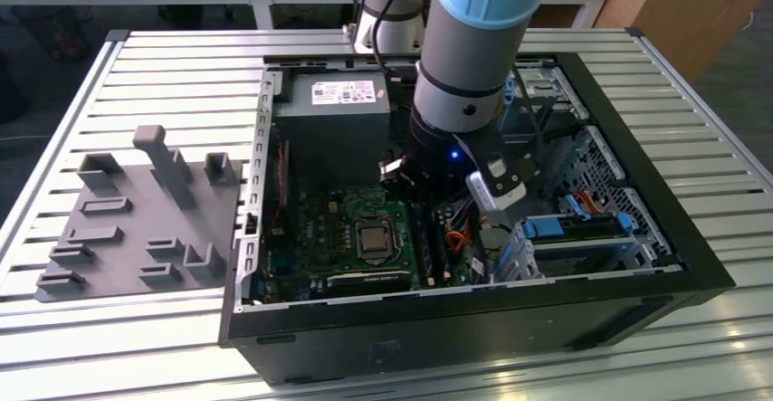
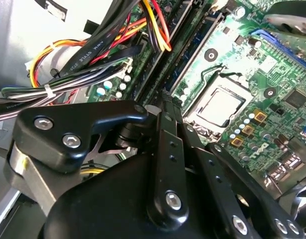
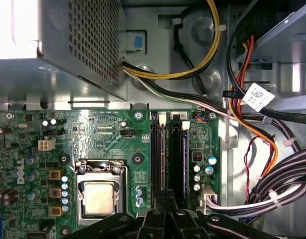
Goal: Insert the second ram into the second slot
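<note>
The end effector point(image 3: 165, 209), closed, whether it grips anything not discernible, is seen low in the first wrist view, directly over the memory slots point(image 3: 169, 159) running lengthwise up the frame

Bright, uneven light from above, with glare on bare metal and deep shade inside the case.

In the exterior view, the slatted metal table point(image 1: 145, 75) caught strong reflections, brightest along its near edge, while the open computer case point(image 1: 676, 265) lay in shadow beneath the arm point(image 1: 465, 66). In the first wrist view, the power supply point(image 3: 23, 45) was blown out to white on 1 face, yet the motherboard point(image 3: 108, 134) was evenly lit and sharp. In the second wrist view, the gripper point(image 2: 165, 107) loomed dark and soft-focused close to the lens, and a pale overexposed patch sat behind the cable bundle point(image 2: 93, 55).
</note>
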